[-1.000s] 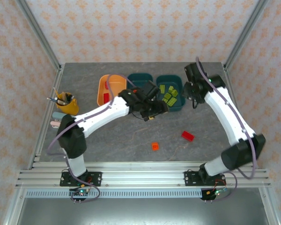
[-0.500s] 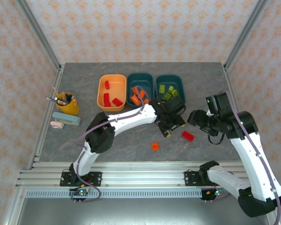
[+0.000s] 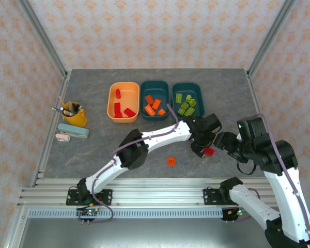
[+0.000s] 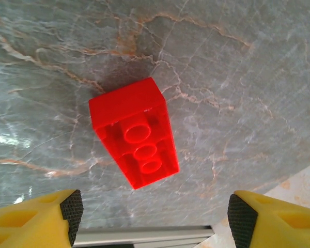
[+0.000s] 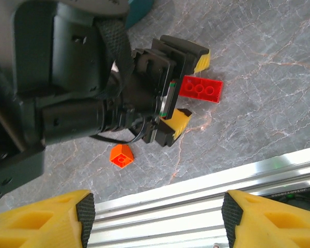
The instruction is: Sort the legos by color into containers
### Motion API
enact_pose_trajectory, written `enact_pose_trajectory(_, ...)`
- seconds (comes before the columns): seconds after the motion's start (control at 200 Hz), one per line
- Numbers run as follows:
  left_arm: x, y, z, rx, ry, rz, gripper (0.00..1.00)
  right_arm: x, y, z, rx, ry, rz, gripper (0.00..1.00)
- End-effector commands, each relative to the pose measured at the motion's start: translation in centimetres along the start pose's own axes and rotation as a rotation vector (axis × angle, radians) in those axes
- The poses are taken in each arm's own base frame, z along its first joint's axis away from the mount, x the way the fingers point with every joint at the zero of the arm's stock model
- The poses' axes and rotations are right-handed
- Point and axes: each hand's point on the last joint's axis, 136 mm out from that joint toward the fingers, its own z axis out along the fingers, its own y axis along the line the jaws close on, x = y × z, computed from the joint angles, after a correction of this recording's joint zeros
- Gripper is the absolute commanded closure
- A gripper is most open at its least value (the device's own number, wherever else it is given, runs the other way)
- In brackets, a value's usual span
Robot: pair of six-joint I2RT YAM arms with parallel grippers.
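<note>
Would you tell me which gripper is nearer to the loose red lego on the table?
Left. The left gripper hangs right over the red lego, open jaws either side; the right gripper sits off to its right, apart.

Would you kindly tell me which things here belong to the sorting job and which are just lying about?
Job:
- red brick on the table
- orange brick on the table
- light orange tub
- middle teal tub
- right teal tub
- sorted bricks inside them

Lying about:
- yellow cup of tools
- teal and pink item beside it
</note>
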Motion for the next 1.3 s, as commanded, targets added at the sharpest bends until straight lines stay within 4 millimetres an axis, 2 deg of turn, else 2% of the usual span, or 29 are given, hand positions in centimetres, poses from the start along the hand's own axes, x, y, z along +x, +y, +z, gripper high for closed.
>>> enact_pose_trajectory(0.0, -0.3, 0.7, 0.0, -0.034, -0.043, -0.094, 0.24, 0.4, -0.4, 0.3, 0.006, 0.007, 0.028, 0.32)
enact_pose_trajectory(0.3, -1.7, 0.7, 2.3, -0.042, -0.095, -0.149, 0.32, 0.9, -0.9, 0.8, 0.003, 0.009, 0.030, 0.33)
enact_pose_trajectory(0.701, -2.9, 2.2, 3.1, -0.096, -0.154, -0.157, 0.59, 1.1, -1.0, 1.3, -0.001, 0.010, 0.032, 0.33)
enact_pose_trajectory(0.791, -3.0, 2.4, 3.0, -0.103, -0.159, -0.146, 0.67, 1.1, -1.0, 1.4, -0.002, 0.015, 0.033, 0.33)
enact_pose_trajectory(0.851, -3.0, 2.1, 2.7, -0.095, -0.163, -0.129, 0.69, 1.1, -0.9, 1.4, -0.006, 0.015, 0.030, 0.33)
enact_pose_trajectory(0.961, -3.5, 0.8, 0.5, -0.049, -0.202, -0.047, 0.70, 0.8, -0.6, 1.1, -0.021, -0.004, 0.011, 0.33)
enact_pose_trajectory(1.036, -4.2, 0.2, -2.1, -0.038, -0.248, 0.029, 0.69, 0.1, 0.0, 0.5, -0.047, -0.036, -0.021, 0.33)
enact_pose_trajectory(1.176, -6.1, 1.0, -6.7, -0.070, -0.293, 0.144, 0.69, -1.8, 2.9, -1.8, -0.171, -0.127, -0.111, 0.33)
enact_pose_trajectory(1.296, -8.4, 1.3, -12.3, -0.037, -0.406, 0.236, 0.69, -2.7, 5.5, -2.6, -0.275, -0.154, -0.168, 0.33)
